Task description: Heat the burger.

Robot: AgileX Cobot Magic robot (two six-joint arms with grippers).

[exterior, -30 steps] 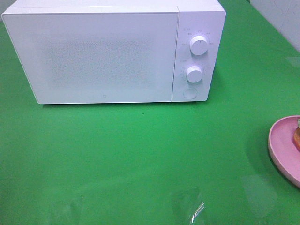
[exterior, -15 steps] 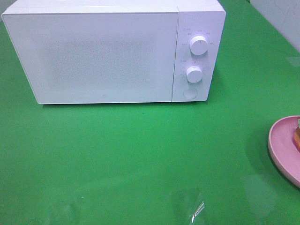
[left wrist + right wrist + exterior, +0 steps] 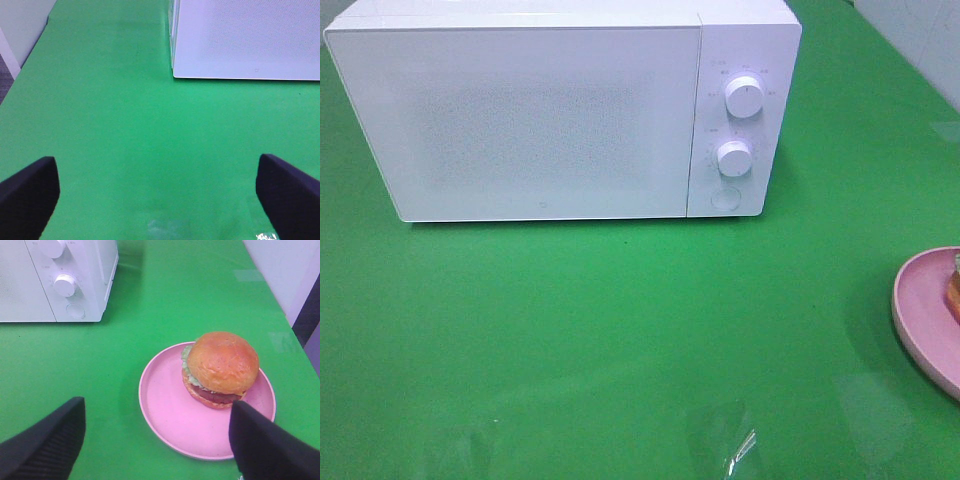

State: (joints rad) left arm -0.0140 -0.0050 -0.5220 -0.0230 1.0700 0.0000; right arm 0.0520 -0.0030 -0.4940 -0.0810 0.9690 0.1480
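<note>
The burger [image 3: 220, 367] is sitting whole on the pink plate [image 3: 170, 415] in the right wrist view, while the high camera is catching only the plate's edge beside the closed microwave [image 3: 560, 110]. The right gripper [image 3: 155, 437] is hovering spread above the plate, holding nothing. The left gripper [image 3: 160, 192] is hanging spread wide over bare green table [image 3: 110, 125].

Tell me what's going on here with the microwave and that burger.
Nothing is being handled yet. The white microwave sits on the green table with its door closed. The burger rests on a pink plate off to the microwave's right, toward the table's edge. The right gripper hangs open above the plate without touching it, and the left gripper is open over bare table near the microwave's left corner.
</note>
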